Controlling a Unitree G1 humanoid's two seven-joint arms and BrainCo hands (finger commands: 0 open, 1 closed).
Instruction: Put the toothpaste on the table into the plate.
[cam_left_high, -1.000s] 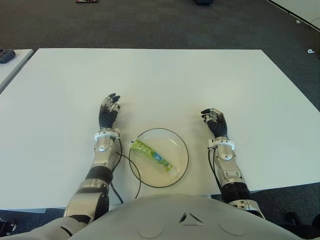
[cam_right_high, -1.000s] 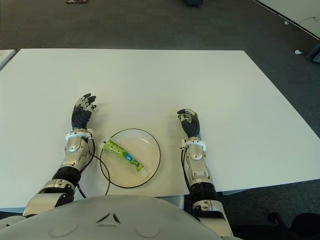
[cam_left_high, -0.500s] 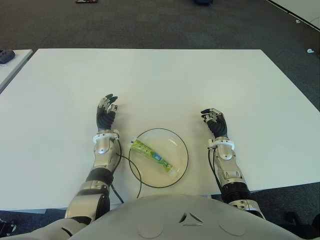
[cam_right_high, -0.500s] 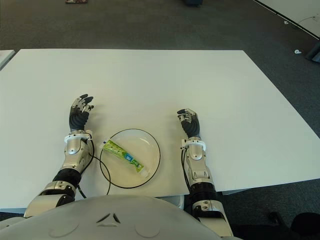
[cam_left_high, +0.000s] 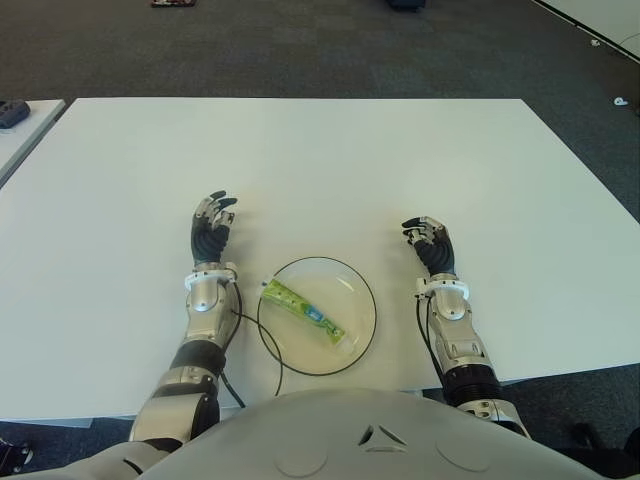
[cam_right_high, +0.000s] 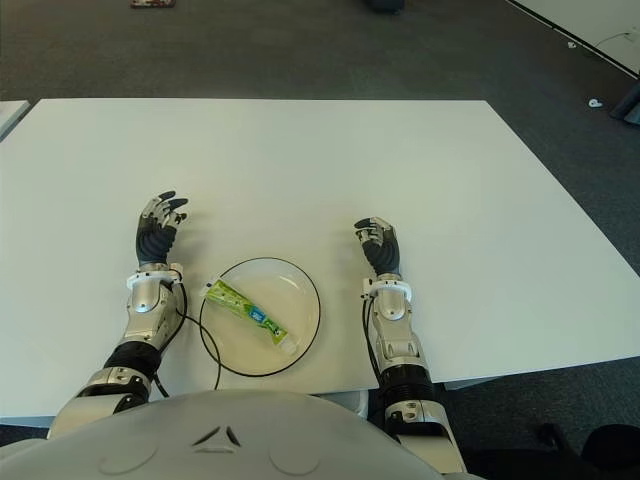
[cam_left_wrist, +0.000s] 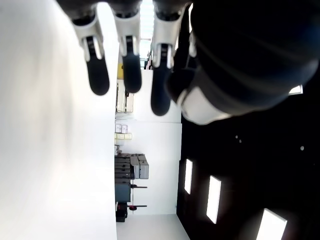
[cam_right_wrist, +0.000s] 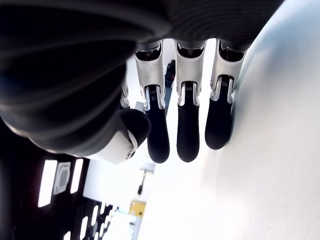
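- Toothpaste (cam_left_high: 308, 314): green tube, lying flat inside the plate, set diagonally, one end at the plate's left rim, the pale cap end toward the near right part; touched by neither hand.
- Plate (cam_left_high: 364, 290): clear round dish with dark rim, on the desk near its front edge, between the two hands.
- Desk (cam_left_high: 330, 170): broad white surface, bare beyond the plate and the hands.
- Left hand (cam_left_high: 211, 228): just left of the plate and slightly farther back, apart from it; fingers (cam_left_wrist: 98, 75) extended and loosely spread, grasping nothing; contact with the desk not clear.
- Right hand (cam_left_high: 431, 246): right of the plate, well clear of its rim; fingers (cam_right_wrist: 188, 132) relaxed and slightly bent, grasping nothing; outermost fingertip close against the white surface in the wrist view.
- Cable (cam_left_high: 268, 347): thin dark lead from the left forearm, curving along the plate's left rim toward the desk's front edge.
- Floor (cam_left_high: 300, 45): dark grey carpet beyond the desk's far edge.
- Second desk (cam_left_high: 20, 130): white corner at far left, with a small dark item on it, too small to identify.
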